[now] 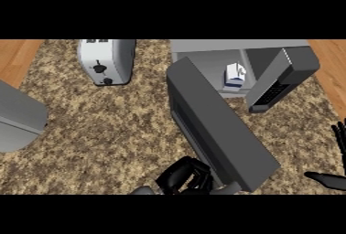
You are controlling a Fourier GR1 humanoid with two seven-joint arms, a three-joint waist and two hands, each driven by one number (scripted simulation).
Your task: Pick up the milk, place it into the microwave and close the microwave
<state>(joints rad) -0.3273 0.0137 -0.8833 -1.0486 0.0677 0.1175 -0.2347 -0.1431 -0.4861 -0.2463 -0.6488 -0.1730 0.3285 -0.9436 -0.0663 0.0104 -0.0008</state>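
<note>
Small white-and-blue milk carton [235, 75] sits upright inside grey box microwave [202, 47], at 1 o'clock. Left hand [181, 176], fingers curled, holding nothing, touches big dark microwave door [216, 123] at 6 o'clock. Right hand [336, 157] rests open at 4 o'clock. Risk: hand slips off, door stays open.

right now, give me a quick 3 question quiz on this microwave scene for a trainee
1. True or false: the milk carton stands inside the microwave.
2. Multiple choice: the microwave door is A) shut, B) swung open, C) missing.
3. Fill in: the appliance at the upper left of the counter is a ____.

Key
1. True: it stands upright inside.
2. B: the left robot hand is at the door's near end, fingers curled; the right robot hand rests open at the right edge.
3. Toaster.
</note>
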